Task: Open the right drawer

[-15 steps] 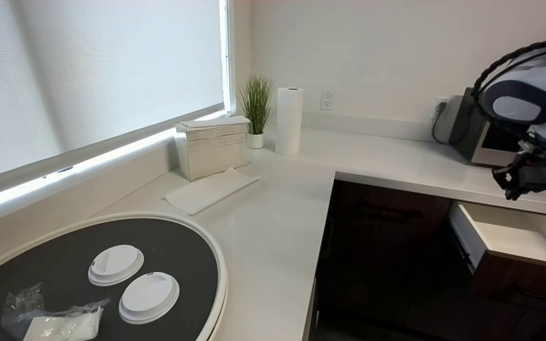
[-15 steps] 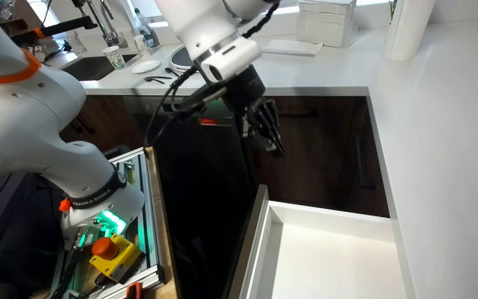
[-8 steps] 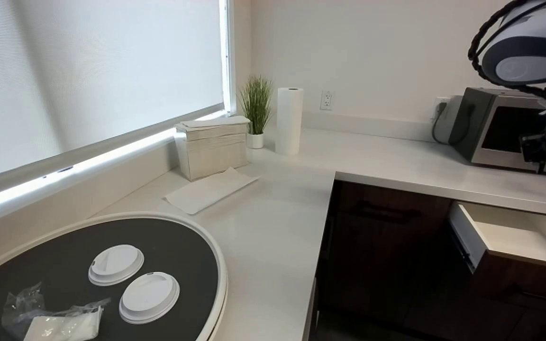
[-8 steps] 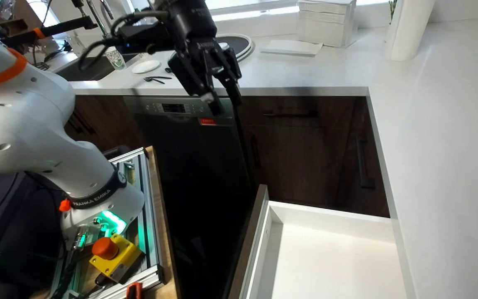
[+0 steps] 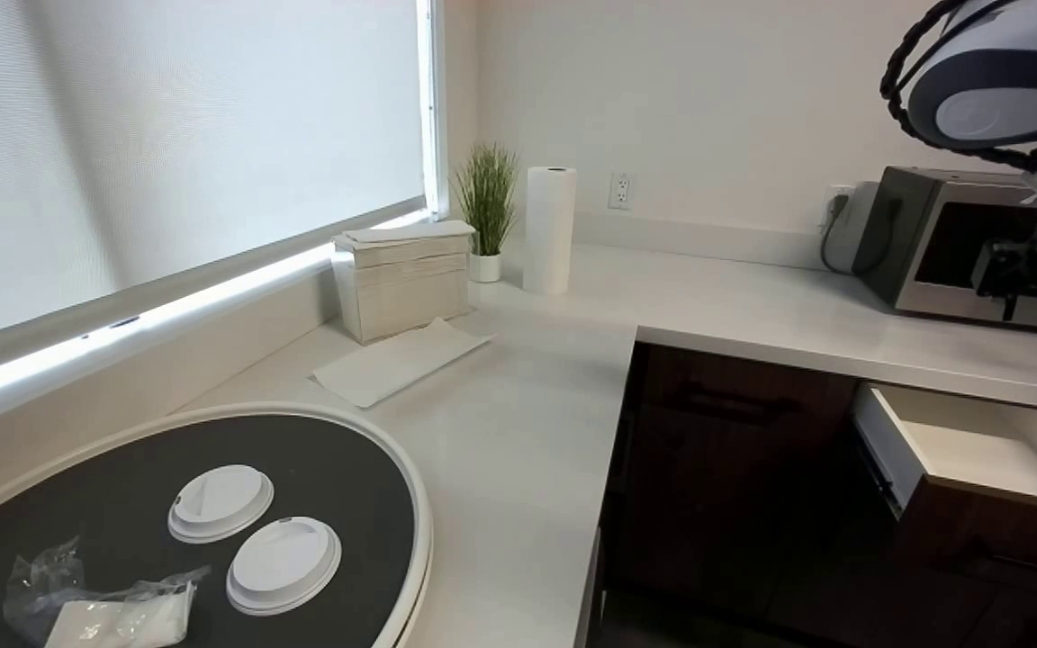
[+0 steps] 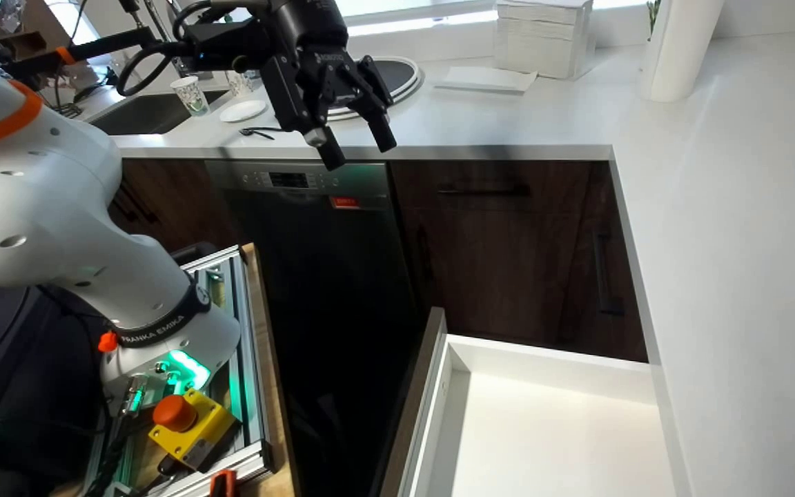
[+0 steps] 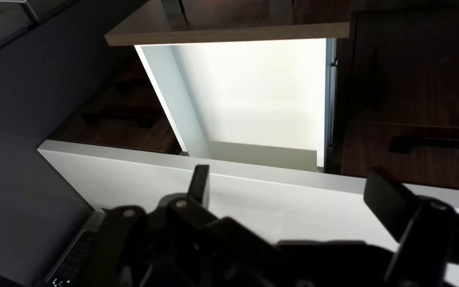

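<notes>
The right drawer (image 6: 563, 435) stands pulled out, its white inner box bare inside and its dark brown front facing the robot. It also shows pulled out in an exterior view (image 5: 987, 450) and in the wrist view (image 7: 253, 87). My gripper (image 6: 358, 147) hangs high and well apart from the drawer, in front of the dishwasher side. In the wrist view the gripper (image 7: 289, 183) spreads its black fingers wide, nothing between them, with the white counter behind. In an exterior view the gripper (image 5: 1009, 279) is dark against the microwave. The drawer's handle is mostly in shadow.
A matching drawer front (image 6: 487, 183) sits closed under the counter (image 6: 715, 207). The dishwasher (image 6: 315, 255) stands beside it. A microwave (image 5: 960, 243), paper roll (image 5: 550, 229) and round dark tray (image 5: 338, 450) rest on the counter. A yellow stop box (image 6: 201, 428) lies by the robot base.
My gripper has risen and drawn away from the drawer, toward the left in the view that shows the robot base. Its fingers have spread apart. The drawer has stayed put.
</notes>
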